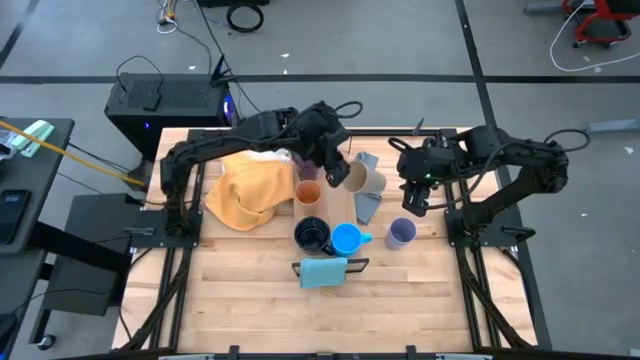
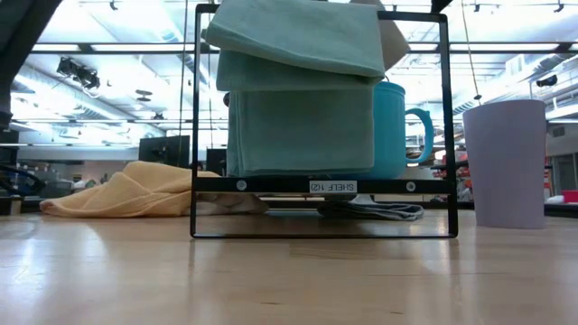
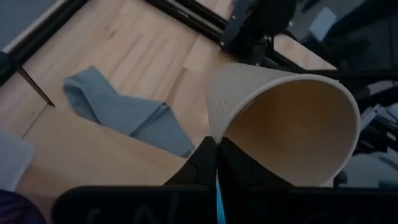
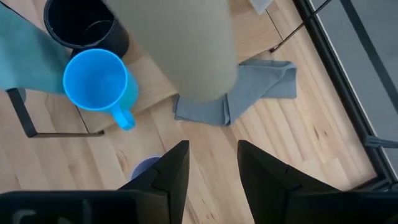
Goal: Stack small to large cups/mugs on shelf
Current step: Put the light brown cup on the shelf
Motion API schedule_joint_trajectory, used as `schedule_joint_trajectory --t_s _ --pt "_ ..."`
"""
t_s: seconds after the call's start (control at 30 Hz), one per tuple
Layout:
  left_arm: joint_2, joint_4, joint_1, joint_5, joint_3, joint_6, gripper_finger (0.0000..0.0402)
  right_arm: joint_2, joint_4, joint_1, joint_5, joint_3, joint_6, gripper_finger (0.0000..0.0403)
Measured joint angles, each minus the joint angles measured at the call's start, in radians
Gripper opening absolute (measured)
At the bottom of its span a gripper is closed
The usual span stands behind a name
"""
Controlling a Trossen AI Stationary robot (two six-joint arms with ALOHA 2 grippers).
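My left gripper point(image 1: 338, 170) is shut on the beige cup point(image 3: 286, 124) over the middle of the table, above the pale plank shelf point(image 3: 81, 155). The cup also shows blurred and close in the right wrist view point(image 4: 183, 50). The orange cup point(image 1: 308, 192) stands on the shelf's far part. The navy mug point(image 1: 312, 236) and bright blue mug point(image 1: 347, 240) stand at its near end. The lavender cup point(image 1: 401, 233) stands on the table to their right. My right gripper point(image 4: 211, 165) hangs open above the table near the lavender cup, holding nothing. My left gripper pinches the beige cup's wall at the rim point(image 3: 214, 134), one finger inside the mouth and one outside. The fingers slant down from the table's left. The cup is lifted clear and tilted on its side, its mouth turned back toward the wrist.
A yellow cloth point(image 1: 247, 190) lies at the left of the shelf, and a grey cloth point(image 1: 368, 205) at its right. A black wire rack point(image 2: 321, 185) with folded teal cloth point(image 1: 322, 272) stands near the front edge. The table's near part is bare wood.
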Motion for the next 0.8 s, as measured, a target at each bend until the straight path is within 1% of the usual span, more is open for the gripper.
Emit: schedule_joint_trajectory --t_s 0.3,0.5,0.6,0.67,0.7,0.73,0.77,0.8 --pt "0.003 0.007 0.060 -0.005 0.000 0.022 0.0006 0.007 0.014 0.000 -0.001 0.000 -0.002 0.0142" --pt "0.049 0.004 0.055 -0.005 0.008 0.047 0.0006 0.009 0.018 0.000 -0.003 0.000 -0.002 0.0142" --pt "0.102 -0.067 0.033 -0.002 0.082 0.079 0.0006 0.012 0.016 0.000 -0.003 0.000 0.002 0.0142" --pt "0.152 -0.115 0.018 -0.012 0.166 0.106 0.0006 0.013 0.015 0.000 -0.004 0.000 0.005 0.0142" --pt "0.180 -0.167 0.012 -0.025 0.218 0.129 0.0006 0.013 0.013 0.000 -0.003 0.000 0.005 0.0142" --pt "0.204 -0.187 0.007 -0.036 0.239 0.145 0.0006 0.013 0.013 0.000 -0.003 0.000 0.006 0.0142" --pt "0.203 -0.151 0.004 -0.038 0.217 0.151 0.0006 0.013 0.012 0.000 -0.004 0.000 0.011 0.0142" --pt "0.196 -0.153 0.006 -0.038 0.199 0.148 0.0006 0.013 0.009 0.000 -0.003 0.000 0.014 0.0142"
